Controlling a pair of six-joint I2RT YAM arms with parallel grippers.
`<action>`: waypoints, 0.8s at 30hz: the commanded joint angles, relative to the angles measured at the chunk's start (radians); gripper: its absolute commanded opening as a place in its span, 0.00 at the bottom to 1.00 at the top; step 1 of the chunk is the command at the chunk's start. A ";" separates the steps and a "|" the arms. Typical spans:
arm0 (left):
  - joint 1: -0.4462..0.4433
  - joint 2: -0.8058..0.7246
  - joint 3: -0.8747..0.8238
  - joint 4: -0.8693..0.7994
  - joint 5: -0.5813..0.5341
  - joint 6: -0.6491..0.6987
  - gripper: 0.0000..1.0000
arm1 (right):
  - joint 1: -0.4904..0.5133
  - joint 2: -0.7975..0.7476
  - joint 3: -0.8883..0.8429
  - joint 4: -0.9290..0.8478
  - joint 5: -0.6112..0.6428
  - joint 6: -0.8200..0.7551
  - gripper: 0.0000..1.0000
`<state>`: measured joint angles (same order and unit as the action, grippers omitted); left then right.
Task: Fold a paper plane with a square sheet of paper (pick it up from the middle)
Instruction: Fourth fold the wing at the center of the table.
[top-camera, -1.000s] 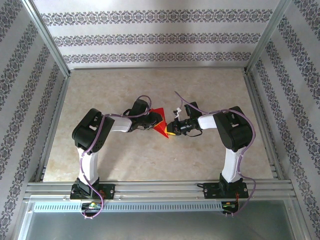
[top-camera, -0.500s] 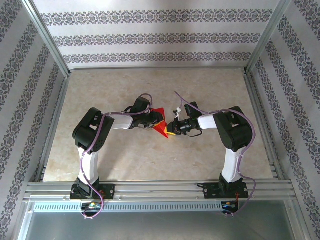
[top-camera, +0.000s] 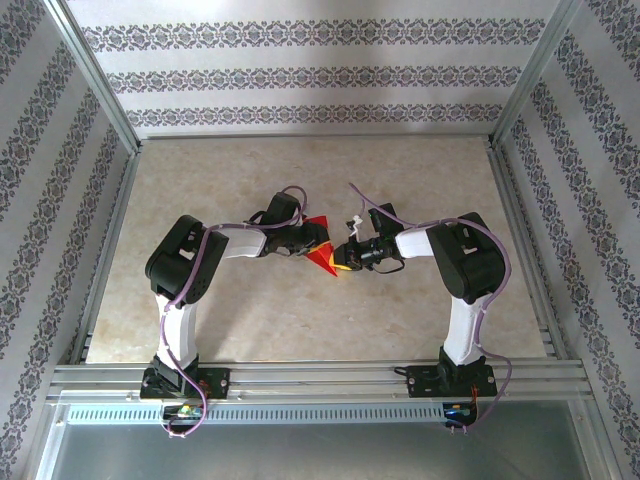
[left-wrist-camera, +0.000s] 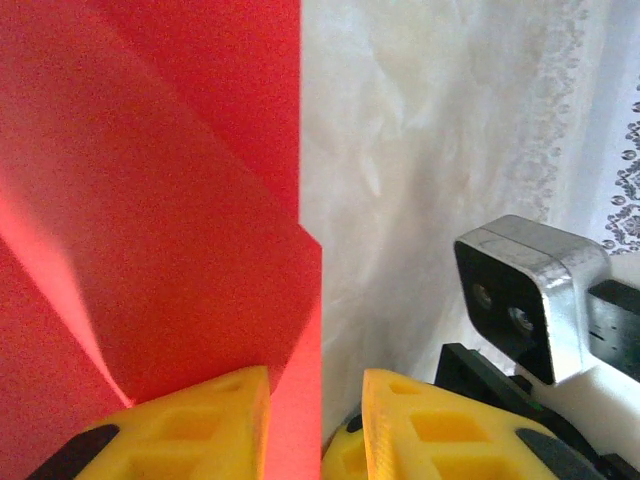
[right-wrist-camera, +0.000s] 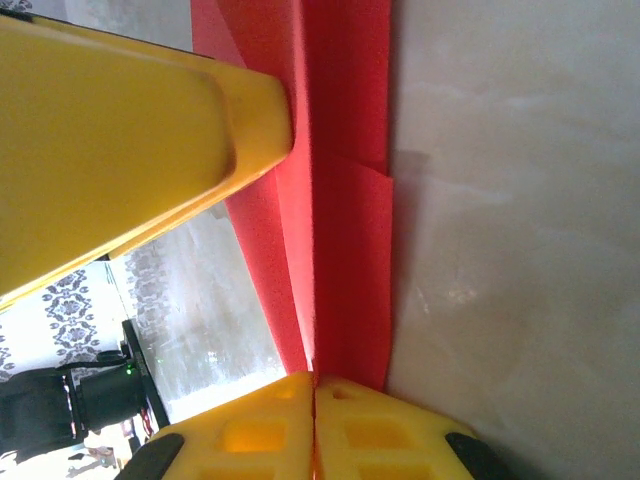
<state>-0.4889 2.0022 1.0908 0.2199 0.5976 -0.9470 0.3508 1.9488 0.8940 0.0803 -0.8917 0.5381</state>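
Paper (top-camera: 324, 258) sits about table (top-camera: 320, 170) centre, pinned between both grippers. It is bright red and folded to a narrow wedge with the point toward the table's near edge. Wrist views show layered flaps (left-wrist-camera: 180, 200) with one stepped edge and a straight long crease (right-wrist-camera: 345, 150).

Right gripper (top-camera: 343, 262), just right of centre: fingers closed flat together (right-wrist-camera: 315, 395), pinching the paper's edge.

Left gripper (top-camera: 310, 240), just left of centre: narrow gap between its fingers (left-wrist-camera: 315, 385), a flap running into it, not squeezed.

Bare tabletop runs from centre out to the frame rails (top-camera: 110, 240) at left, right and far side.
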 joint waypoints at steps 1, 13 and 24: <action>0.001 0.012 0.031 -0.015 0.025 0.033 0.31 | -0.013 0.079 -0.033 -0.110 0.205 -0.050 0.11; 0.001 -0.045 0.020 -0.075 -0.061 0.082 0.31 | -0.013 0.075 -0.036 -0.113 0.228 -0.049 0.06; 0.004 0.008 0.035 -0.060 -0.041 0.063 0.30 | -0.009 0.067 -0.043 -0.111 0.243 -0.073 0.06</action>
<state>-0.4889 1.9915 1.1095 0.1707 0.5529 -0.8932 0.3515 1.9491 0.8948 0.0780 -0.8921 0.5190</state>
